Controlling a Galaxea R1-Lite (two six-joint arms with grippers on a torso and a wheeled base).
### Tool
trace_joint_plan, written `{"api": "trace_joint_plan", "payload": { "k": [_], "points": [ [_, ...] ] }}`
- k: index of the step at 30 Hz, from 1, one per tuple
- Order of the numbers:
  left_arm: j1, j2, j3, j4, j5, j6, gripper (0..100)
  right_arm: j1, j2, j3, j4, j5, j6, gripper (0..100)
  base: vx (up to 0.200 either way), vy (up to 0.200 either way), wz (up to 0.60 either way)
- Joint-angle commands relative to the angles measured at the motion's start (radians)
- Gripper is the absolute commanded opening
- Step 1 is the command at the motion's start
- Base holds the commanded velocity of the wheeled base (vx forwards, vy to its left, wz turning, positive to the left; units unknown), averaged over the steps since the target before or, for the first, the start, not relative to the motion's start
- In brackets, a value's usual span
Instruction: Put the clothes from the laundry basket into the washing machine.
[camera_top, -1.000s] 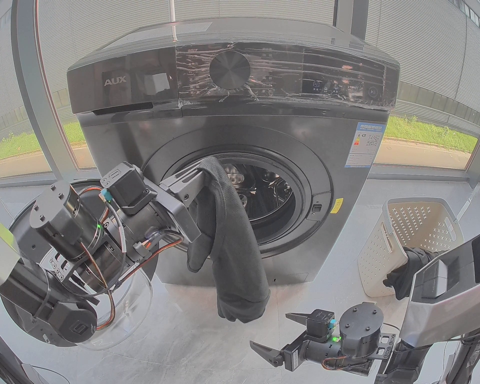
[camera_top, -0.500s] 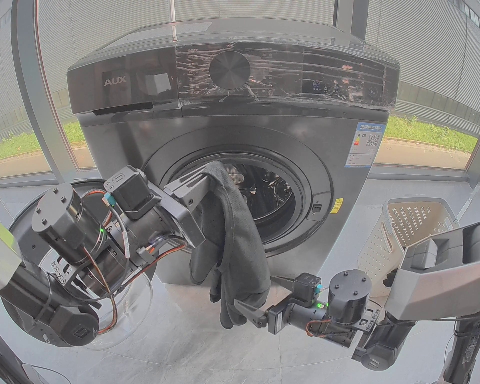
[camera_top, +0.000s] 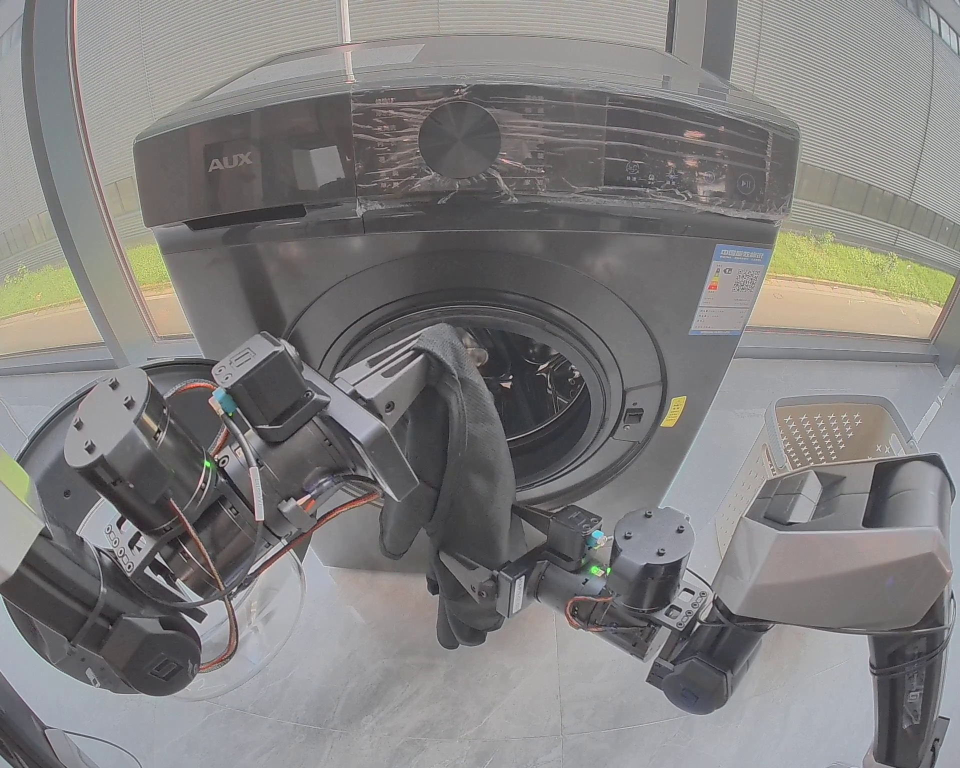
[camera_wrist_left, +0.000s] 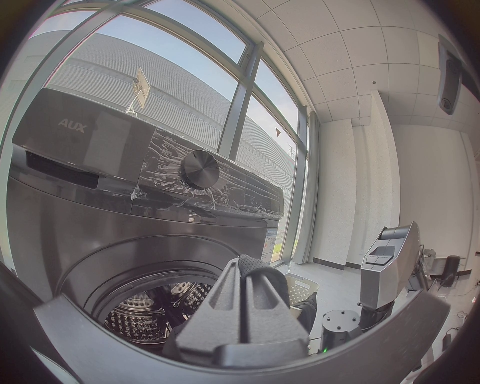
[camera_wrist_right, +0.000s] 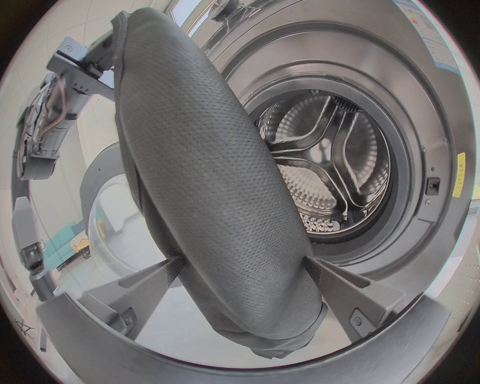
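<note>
1. Up by the machine's mouth, my left gripper was clamped tight on the top fold of a dark grey garment. Its two fingers were pressed together with the cloth pinched at their tips.
2. From that grip the garment hung straight down below my left gripper. It was draped across the left part of the round drum opening, with its lower end dangling free above the floor.
3. My right gripper sat lower, beneath the left one and a little to its right, level with the bottom part of the hanging cloth.
4. Its fingers were spread wide, one on either side of the garment. Their tips were right at the edges of the fabric but had not closed on it.
5. Just beyond both grippers stood the washing machine, and the ribbed metal drum showed past the garment.
6. Off to the left of my left gripper and lower down, the machine's glass door stood swung open.
7. Well away to the right of my right gripper, the white laundry basket rested on the floor by the machine's right front corner. My right arm covered part of it.
</note>
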Motion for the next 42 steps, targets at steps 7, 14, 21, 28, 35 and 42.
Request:
{"api": "trace_joint_plan", "payload": {
  "k": [7, 14, 21, 28, 35, 42],
  "points": [
    [-0.001, 0.0, -0.004, 0.0, 0.001, 0.0, 0, -0.024, 0.071, -0.088, 0.004, -0.014, 0.002, 100, 0.0, 0.0, 0.0],
    [-0.008, 0.0, -0.001, 0.0, 0.006, -0.001, 0, -0.026, 0.121, -0.144, 0.012, -0.014, 0.002, 100, 0.0, 0.0, 0.0],
    [-0.008, -0.002, 0.001, 0.0, 0.015, 0.0, 0, -0.027, 0.135, -0.182, 0.013, -0.02, 0.006, 0, 0.0, 0.0, 0.0],
    [-0.005, -0.01, 0.008, 0.0, 0.015, -0.003, 0, -0.021, 0.117, -0.174, 0.01, -0.029, 0.007, 0, 0.0, 0.0, 0.0],
    [0.007, 0.009, 0.013, 0.001, 0.046, -0.003, 0, 0.048, 0.015, -0.049, -0.001, -0.031, 0.027, 0, 0.0, 0.0, 0.0],
    [0.065, 0.164, -0.006, -0.002, 0.095, -0.003, 0, 0.134, -0.155, 0.089, 0.001, -0.032, 0.039, 0, 0.0, 0.0, 0.0]
  ]
}}
